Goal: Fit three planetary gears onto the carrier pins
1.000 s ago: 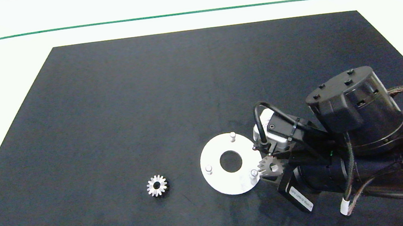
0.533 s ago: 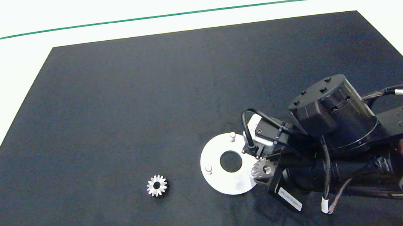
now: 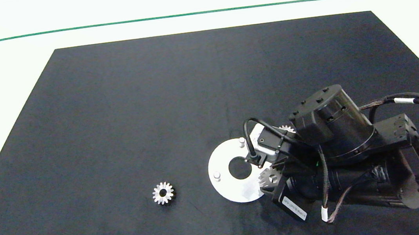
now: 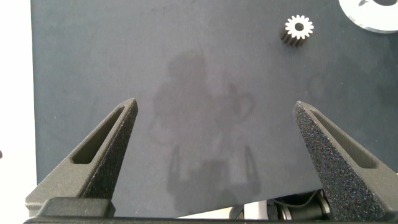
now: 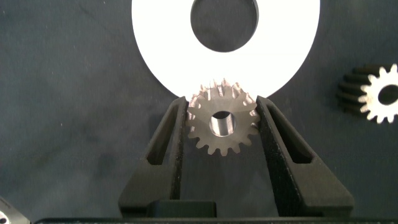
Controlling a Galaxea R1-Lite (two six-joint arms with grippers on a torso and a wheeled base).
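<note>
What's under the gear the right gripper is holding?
In the right wrist view, the small silver-grey metal gear held by the right gripper overlaps the flat white disc's edge. Something pale shows in its bore; the pin itself is hidden.

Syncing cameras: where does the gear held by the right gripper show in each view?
Head view: the planetary gear sits at the white disc's lower-right edge, in the right gripper's jaws.
Left wrist view: not in it; the left gripper hangs open.
Right wrist view: centre, between the jaws.
Shared landmark: the white disc.
</note>
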